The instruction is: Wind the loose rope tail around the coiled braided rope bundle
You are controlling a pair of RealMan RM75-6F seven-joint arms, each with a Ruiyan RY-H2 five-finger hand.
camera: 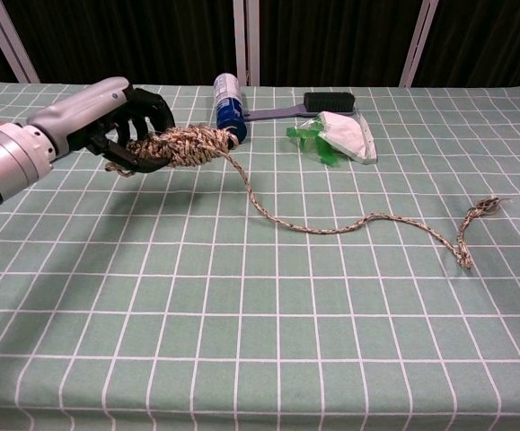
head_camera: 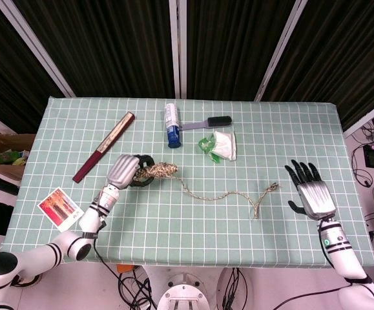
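We count two robot hands: the left hand and the right hand. We see one rope bundle with one loose tail, one folded fan, one spray can, one brush, one white and green packet, one picture card and one checked table.
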